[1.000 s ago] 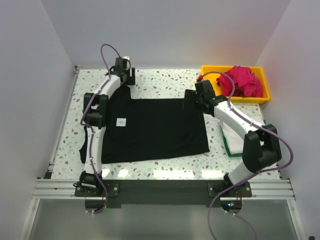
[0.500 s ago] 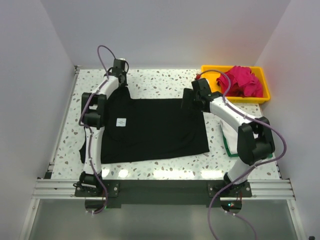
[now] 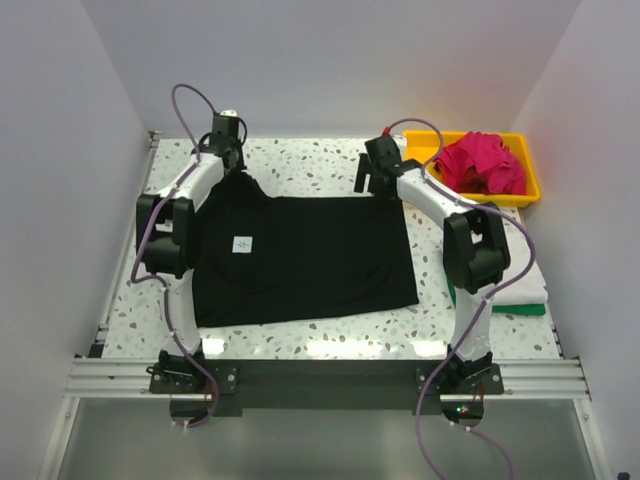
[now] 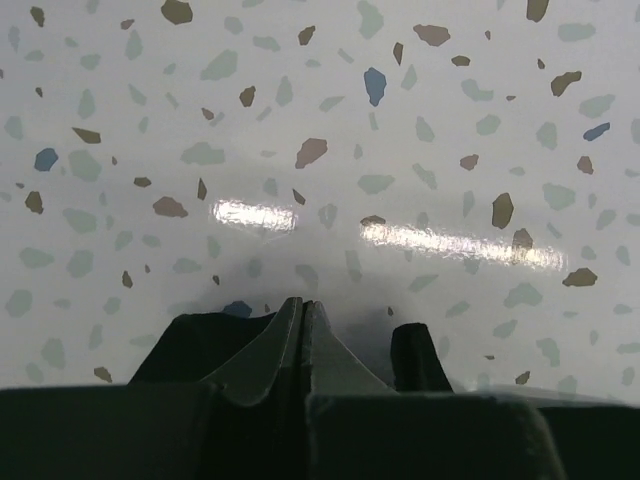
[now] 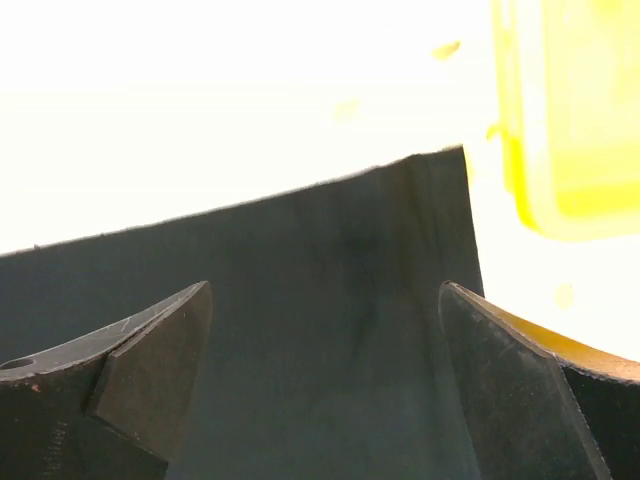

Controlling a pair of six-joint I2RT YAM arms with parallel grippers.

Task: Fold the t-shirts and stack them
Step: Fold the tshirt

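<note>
black t-shirt (image 3: 305,255) lies spread flat mid-table (image 3: 320,160). left gripper (image 3: 230,158) sits at its far-left corner, fingers pressed together, apparently pinching cloth. right gripper (image 3: 372,178) hangs spread wide over the far-right corner. the right wrist view shows that corner just beside the yellow tray (image 5: 560,120). only the overhead view shows the magenta shirts (image 3: 485,160) inside.

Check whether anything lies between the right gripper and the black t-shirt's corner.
Nothing visible does. The open right gripper hangs over bare black t-shirt cloth; the yellow tray sits off to its side.
</note>
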